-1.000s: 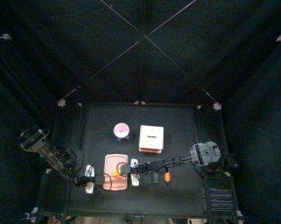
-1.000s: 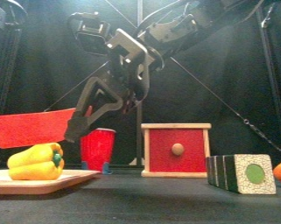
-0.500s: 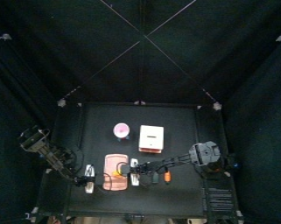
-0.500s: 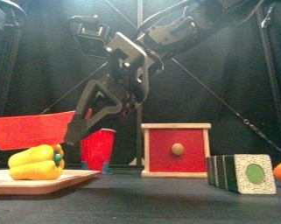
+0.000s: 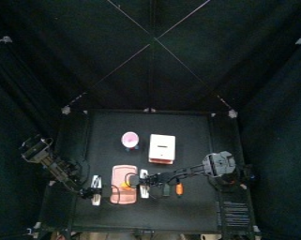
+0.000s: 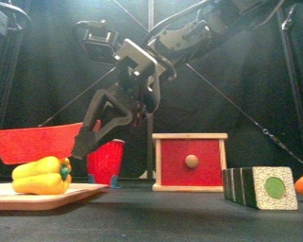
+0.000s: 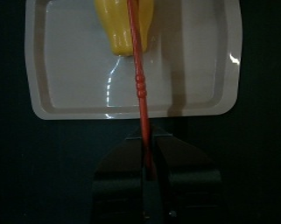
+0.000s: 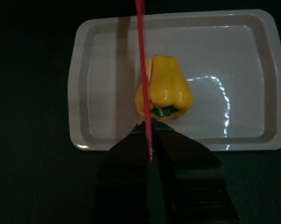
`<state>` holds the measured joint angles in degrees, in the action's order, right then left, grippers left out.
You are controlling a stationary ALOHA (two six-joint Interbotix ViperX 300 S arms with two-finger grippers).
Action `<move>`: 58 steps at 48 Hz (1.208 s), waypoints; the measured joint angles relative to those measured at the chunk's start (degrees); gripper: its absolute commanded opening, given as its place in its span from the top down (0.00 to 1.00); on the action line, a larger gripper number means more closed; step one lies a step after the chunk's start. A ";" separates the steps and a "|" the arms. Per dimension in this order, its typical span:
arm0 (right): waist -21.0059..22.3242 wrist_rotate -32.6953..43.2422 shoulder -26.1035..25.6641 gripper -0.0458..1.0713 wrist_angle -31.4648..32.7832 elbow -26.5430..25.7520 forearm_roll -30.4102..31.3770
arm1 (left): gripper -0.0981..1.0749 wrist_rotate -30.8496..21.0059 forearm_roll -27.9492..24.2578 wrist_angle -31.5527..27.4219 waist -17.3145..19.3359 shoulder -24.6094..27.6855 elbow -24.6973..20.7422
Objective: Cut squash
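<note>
The squash (image 6: 38, 176) lay on the white tray (image 6: 80, 193) a little left of the table's middle, toward the front. It looked firm with smooth, slippery skin, so it probably needed holding at the thick end. The left gripper (image 7: 144, 144) and the right gripper (image 8: 150, 131) both stood narrow, closed on the red knife (image 6: 34, 142). Only the front view showed the blade's flat side; the wrist views showed it edge-on above the squash.
</note>
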<state>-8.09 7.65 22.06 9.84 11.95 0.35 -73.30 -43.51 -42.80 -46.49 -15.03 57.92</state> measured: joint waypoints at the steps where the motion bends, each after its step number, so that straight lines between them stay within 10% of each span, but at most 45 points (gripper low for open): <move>1: 0.00 0.00 0.00 0.67 0.09 0.00 0.00 | 0.59 0.00 -0.09 0.09 0.18 0.00 0.00; 58: 2.81 0.00 0.09 0.67 0.70 -0.35 0.09 | 0.59 -0.18 -3.96 -2.20 3.25 -1.93 1.23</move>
<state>-5.27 7.65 22.15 10.55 11.60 0.44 -73.48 -47.46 -45.00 -43.24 -16.96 59.15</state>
